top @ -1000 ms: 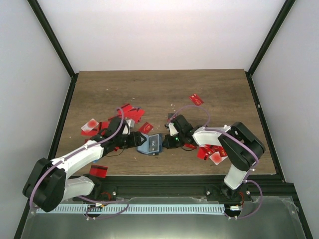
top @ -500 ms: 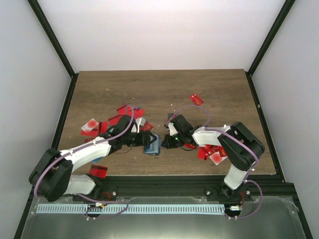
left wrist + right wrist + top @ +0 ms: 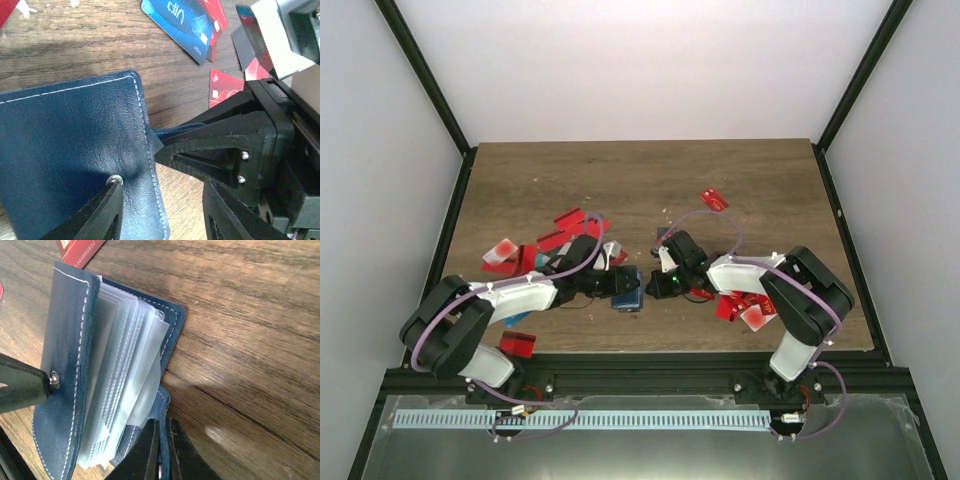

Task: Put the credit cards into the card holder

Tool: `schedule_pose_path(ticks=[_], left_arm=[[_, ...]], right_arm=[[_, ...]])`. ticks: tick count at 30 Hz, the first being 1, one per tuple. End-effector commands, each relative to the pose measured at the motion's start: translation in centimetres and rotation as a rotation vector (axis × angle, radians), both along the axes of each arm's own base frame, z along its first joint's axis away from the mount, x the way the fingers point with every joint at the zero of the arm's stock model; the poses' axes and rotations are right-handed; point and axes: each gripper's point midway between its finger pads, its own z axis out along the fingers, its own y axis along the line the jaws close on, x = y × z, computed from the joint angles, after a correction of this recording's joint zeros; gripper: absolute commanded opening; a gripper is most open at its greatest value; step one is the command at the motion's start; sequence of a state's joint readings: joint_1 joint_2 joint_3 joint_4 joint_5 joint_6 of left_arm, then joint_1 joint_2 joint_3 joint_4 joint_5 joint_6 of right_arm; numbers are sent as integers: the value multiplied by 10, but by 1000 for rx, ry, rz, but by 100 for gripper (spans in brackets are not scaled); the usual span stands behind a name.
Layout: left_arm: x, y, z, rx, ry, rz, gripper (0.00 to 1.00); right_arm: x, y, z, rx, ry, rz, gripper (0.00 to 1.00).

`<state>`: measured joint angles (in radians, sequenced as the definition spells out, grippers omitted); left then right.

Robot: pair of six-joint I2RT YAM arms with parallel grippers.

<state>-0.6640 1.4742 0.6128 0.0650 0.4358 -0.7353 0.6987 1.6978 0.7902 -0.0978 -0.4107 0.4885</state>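
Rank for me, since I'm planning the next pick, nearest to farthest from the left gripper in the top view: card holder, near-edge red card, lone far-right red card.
From the left gripper:
1. card holder, at its fingertips, just right.
2. near-edge red card, front left.
3. lone red card, far right.

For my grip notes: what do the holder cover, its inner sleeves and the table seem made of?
The holder: navy leather or imitation, matte; fine grain, light stitching.
The sleeves: clear soft plastic, glossy, see-through, bent.
The table: wood or wood-look laminate; brown grain lines.
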Motion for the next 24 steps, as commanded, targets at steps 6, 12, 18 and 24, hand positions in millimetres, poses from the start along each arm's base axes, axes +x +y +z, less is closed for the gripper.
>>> schedule_pose_path(ticks=[6,12,18,24], left_arm=[[-1,14,-15,78,6,53,12],[-5,20,-33,122,41,67,4],[-6,18,-41,133,53,59,4],[-7,16,-42,126,57,49,4]], right_arm=[[5,12,38,76,-52,23,5],[3,21,48,125,-33,47,5],[-7,33,56,214,10,96,17],[-12,44,48,261,70,119,22]])
